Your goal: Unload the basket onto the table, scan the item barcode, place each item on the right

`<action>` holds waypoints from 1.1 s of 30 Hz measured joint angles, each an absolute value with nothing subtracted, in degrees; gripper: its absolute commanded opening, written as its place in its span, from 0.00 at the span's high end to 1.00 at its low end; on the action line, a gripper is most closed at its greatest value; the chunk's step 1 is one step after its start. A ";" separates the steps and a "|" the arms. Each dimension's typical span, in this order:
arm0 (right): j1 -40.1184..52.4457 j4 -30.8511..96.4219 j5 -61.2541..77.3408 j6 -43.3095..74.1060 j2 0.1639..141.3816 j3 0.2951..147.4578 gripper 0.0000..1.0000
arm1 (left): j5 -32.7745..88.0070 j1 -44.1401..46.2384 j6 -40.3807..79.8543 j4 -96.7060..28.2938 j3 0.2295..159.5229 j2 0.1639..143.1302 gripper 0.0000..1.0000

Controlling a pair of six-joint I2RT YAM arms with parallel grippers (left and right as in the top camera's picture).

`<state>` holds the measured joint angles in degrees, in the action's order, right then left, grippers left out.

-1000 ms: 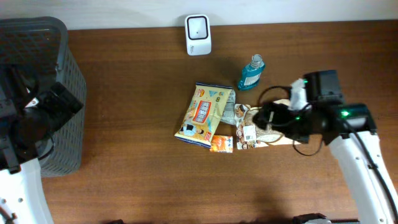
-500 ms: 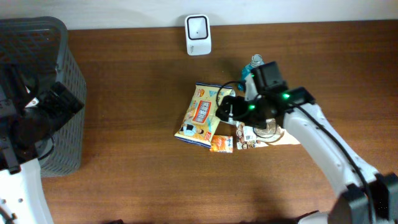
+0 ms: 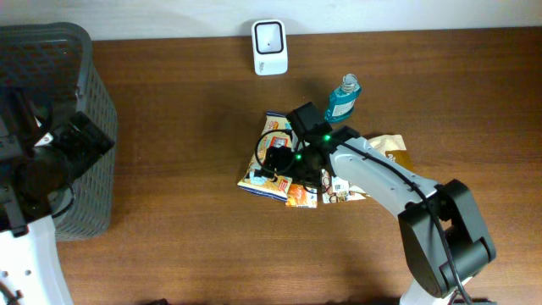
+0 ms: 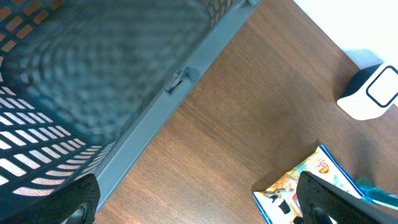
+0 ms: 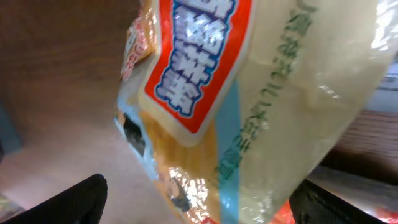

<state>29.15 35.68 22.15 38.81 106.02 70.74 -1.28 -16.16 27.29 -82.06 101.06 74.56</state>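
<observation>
right gripper (image 3: 277,158) spread wide, hovering right over the bag (image 3: 257,176); bag runs 1 to 7 o'clock.

Lettering on the snack bag (image 5: 280,112) is illegible.

From where I stand, the white left arm (image 3: 25,254) rises at the near left edge. Its dark wrist is folded over and the black left pincer (image 4: 199,208) points down, its two fingers spread wide. The white right arm (image 3: 381,176) reaches from the near right, forearm slanting leftward. Its black right pincer (image 5: 205,205) is lowered, with its fingers (image 5: 68,199) standing far apart.
</observation>
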 measured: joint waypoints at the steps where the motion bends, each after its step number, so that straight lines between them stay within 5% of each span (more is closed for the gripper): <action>1: 29.15 35.90 21.37 39.00 106.04 70.74 0.07 | -1.28 -16.16 27.29 -82.06 101.06 74.56 0.01; 13: 30.33 34.83 17.30 41.45 107.79 70.74 0.22 | -1.28 -16.16 27.29 -82.06 101.06 74.56 0.01; 16: 31.00 34.22 16.95 42.57 109.51 70.74 0.51 | -1.28 -16.16 27.29 -82.06 101.06 74.56 0.01; 19: 31.14 33.71 16.86 43.48 109.86 70.74 0.93 | -1.28 -16.16 27.29 -82.06 101.06 74.56 0.01; 20: 31.14 33.36 16.78 43.22 109.86 70.81 0.96 | -1.26 -16.16 27.29 -82.06 101.06 74.56 0.01; 33: 31.14 49.36 26.94 11.92 110.13 88.36 0.96 | -1.28 -16.16 27.29 -82.04 101.06 74.56 0.01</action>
<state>31.14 49.36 26.94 11.92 110.13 88.36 -1.28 -16.16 27.29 -82.04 101.06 74.56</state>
